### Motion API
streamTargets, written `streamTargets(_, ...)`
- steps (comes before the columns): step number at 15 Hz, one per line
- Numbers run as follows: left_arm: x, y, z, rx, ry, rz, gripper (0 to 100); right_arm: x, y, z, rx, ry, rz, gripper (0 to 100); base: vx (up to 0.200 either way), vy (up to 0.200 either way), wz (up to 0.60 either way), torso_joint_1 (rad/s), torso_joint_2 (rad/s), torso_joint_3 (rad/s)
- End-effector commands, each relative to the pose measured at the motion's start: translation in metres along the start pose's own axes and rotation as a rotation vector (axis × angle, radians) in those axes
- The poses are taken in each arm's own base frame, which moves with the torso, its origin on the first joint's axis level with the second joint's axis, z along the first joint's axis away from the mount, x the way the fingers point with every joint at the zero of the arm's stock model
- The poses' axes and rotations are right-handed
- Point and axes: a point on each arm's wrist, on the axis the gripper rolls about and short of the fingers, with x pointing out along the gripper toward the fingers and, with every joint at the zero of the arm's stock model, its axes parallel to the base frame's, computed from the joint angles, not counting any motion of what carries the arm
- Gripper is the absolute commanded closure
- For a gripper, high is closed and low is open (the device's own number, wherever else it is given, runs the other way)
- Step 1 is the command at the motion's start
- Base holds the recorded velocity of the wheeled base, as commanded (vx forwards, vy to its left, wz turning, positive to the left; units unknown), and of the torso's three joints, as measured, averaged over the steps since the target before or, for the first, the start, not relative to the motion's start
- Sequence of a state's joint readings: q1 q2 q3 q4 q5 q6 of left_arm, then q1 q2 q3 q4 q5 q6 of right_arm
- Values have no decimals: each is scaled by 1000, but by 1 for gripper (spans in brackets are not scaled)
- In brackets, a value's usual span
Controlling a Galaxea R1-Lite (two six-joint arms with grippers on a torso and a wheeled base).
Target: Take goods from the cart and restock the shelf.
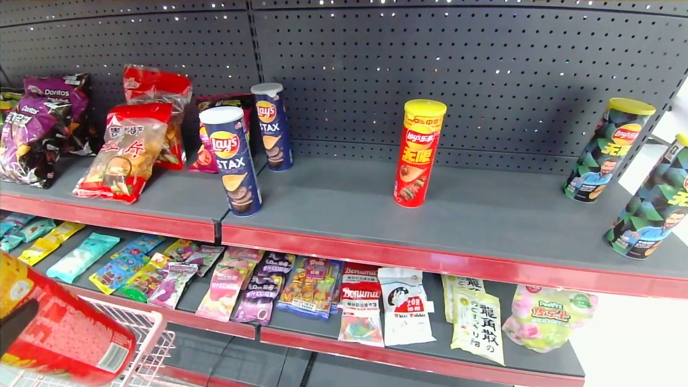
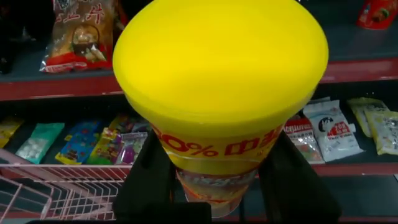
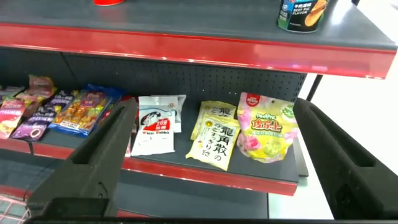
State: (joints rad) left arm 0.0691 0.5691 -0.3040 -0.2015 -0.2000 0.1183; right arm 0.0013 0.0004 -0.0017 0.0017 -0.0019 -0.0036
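Red-bodied and tilted, the crisp can (image 1: 59, 333) hangs in front of the shelf (image 1: 344, 204), low at its left end, just above the pink cart (image 1: 153, 322) (a matching can (image 1: 418, 153) stands upright on the shelf's upper board). In the left wrist view, my left gripper (image 2: 217, 186) pinches the crisp can below its yellow lid (image 2: 221, 62). In the right wrist view, my right gripper (image 3: 214, 149) is spread wide, facing several packets (image 3: 217, 137) on the shelf's lower board.

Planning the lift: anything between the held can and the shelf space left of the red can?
Likely the front blue can, standing near the shelf edge, close to the direct line from the held can.
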Motion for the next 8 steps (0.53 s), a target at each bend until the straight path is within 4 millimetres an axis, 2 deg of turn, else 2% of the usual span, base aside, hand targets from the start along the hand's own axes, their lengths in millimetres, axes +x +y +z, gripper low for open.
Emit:
streamTargets(1,-11,-4,-14,0,7,-11,100,0,0,0,-3,1,4,0,0,0,0,0,0,0)
streamTargets(6,-26,-11,-35,4,55,-96,100,0,0,0,-6,1,8,0,0,0,0,0,0,0)
streamTargets(8,-24,-11,-34,24,68,-96,100,0,0,0,-6,3,8,0,0,0,0,0,0,0)
